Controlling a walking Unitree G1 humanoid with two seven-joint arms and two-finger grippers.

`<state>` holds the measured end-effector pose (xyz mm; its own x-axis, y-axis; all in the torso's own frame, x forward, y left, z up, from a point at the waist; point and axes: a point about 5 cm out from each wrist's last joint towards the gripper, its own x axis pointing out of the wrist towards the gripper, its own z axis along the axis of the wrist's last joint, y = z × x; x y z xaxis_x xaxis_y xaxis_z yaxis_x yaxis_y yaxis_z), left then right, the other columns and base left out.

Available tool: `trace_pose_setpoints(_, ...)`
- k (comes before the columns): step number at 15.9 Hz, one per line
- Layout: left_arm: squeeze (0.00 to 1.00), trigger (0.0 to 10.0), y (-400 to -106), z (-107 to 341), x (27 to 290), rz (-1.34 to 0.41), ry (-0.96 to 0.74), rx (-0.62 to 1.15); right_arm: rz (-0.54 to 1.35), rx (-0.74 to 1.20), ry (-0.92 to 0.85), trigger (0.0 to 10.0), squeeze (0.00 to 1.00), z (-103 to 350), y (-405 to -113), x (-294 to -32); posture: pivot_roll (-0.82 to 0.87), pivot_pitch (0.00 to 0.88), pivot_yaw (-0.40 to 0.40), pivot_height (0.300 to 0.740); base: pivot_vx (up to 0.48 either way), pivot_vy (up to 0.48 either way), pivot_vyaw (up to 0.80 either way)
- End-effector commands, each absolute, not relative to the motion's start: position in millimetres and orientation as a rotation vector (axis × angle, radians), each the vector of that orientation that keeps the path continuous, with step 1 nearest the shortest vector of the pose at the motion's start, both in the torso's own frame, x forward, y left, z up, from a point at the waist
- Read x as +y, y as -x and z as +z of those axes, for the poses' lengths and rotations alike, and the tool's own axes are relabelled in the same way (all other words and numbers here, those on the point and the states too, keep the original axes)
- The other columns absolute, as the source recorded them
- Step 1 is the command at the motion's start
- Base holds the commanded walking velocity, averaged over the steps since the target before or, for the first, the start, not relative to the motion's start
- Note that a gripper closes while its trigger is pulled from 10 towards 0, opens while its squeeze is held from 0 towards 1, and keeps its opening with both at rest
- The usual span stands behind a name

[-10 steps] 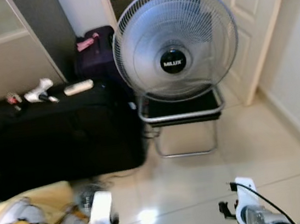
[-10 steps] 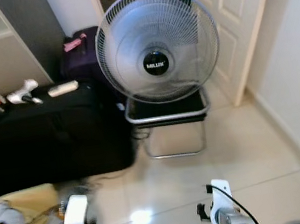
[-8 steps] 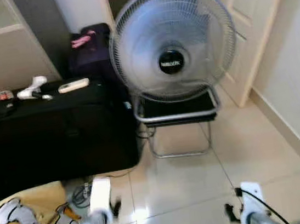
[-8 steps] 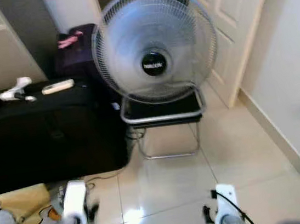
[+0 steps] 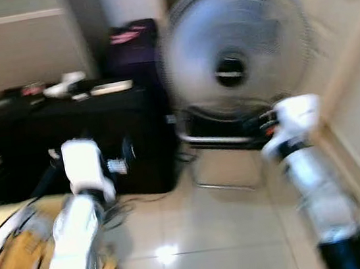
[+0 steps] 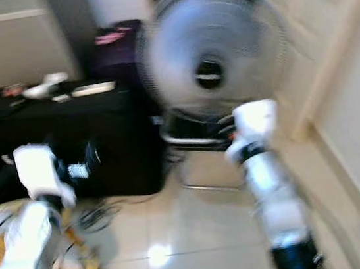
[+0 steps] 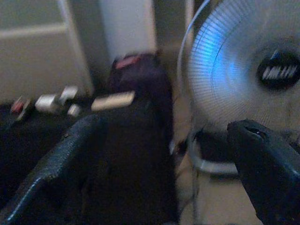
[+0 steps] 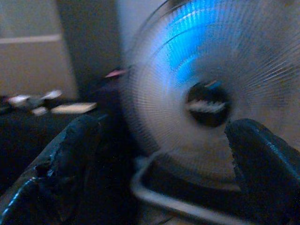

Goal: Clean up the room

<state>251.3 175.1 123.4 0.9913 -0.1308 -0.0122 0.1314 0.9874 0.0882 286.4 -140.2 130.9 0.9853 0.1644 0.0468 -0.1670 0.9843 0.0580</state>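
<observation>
Both jaws wide, nothing held. Left gripper (image 7: 154, 168) faces black suitcase (image 5: 81, 141) at left; right gripper (image 8: 154, 164) faces fan (image 5: 235, 47) on chair (image 5: 225, 148), far centre. Views blurred: you should steady before any reach. Clutter sits on suitcase top: white remote (image 5: 111, 87) likely first pick. Both arms raised forward, about level.
</observation>
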Motion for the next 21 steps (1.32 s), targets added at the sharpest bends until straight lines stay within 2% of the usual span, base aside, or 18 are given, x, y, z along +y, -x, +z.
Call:
trace_pose_setpoints(1, 1.00, 10.0, -246.0, 119.1, 171.7, -0.144, -0.103, 0.041, 0.176, -0.010, -0.075, 10.0, 1.00, 127.9, -280.8, -136.2, -0.11, 0.000, 0.043, 0.740, 0.000, 0.000, 0.80)
trace_pose_setpoints(3, 1.00, 10.0, -239.0, 122.2, 171.5, -0.086, -0.056, 0.073, 0.167, 0.031, -0.048, 10.0, 1.00, 122.4, -270.9, -138.2, -0.09, 0.000, 0.036, 0.740, 0.000, 0.000, 0.80)
trace_pose_setpoints(4, 0.39, 10.0, -238.7, 125.9, 173.7, -0.046, -0.020, 0.069, 0.137, 0.075, -0.002, 10.0, 1.00, 119.2, -266.5, -146.8, -0.08, 0.000, 0.028, 0.740, 0.000, 0.000, 0.80)
trace_pose_setpoints(5, 0.00, 10.0, -238.3, 125.3, 174.4, -0.038, -0.031, 0.080, 0.139, 0.097, 0.022, 10.0, 1.00, 116.4, -263.6, -148.4, -0.08, 0.000, 0.026, 0.740, 0.000, 0.000, 0.80)
trace_pose_setpoints(9, 0.00, 10.0, -241.9, 127.0, 179.6, 0.016, -0.116, 0.073, 0.099, 0.163, -0.001, 10.0, 1.00, 109.3, -260.8, -155.5, -0.07, 0.000, 0.011, 0.740, 0.000, 0.000, 0.80)
trace_pose_setpoints(15, 0.00, 10.0, -241.2, 121.0, 172.7, -0.051, -0.149, 0.119, 0.073, 0.190, -0.026, 10.0, 1.00, 101.0, -249.5, -153.2, -0.07, 0.000, 0.040, 0.740, 0.000, 0.000, 0.80)
trace_pose_setpoints(18, 0.00, 10.0, -243.4, 124.2, 173.0, -0.054, -0.149, 0.115, 0.039, 0.196, 0.103, 10.0, 1.00, 99.9, -253.0, -153.4, -0.07, 0.000, 0.041, 0.740, 0.000, 0.089, 0.00)
trace_pose_setpoints(21, 0.00, 10.0, -241.9, 125.1, 176.3, -0.044, -0.154, 0.118, 0.087, 0.235, 0.055, 10.0, 1.00, 93.5, -252.5, -155.8, -0.06, 0.000, 0.032, 0.740, 0.000, 0.266, 0.00)
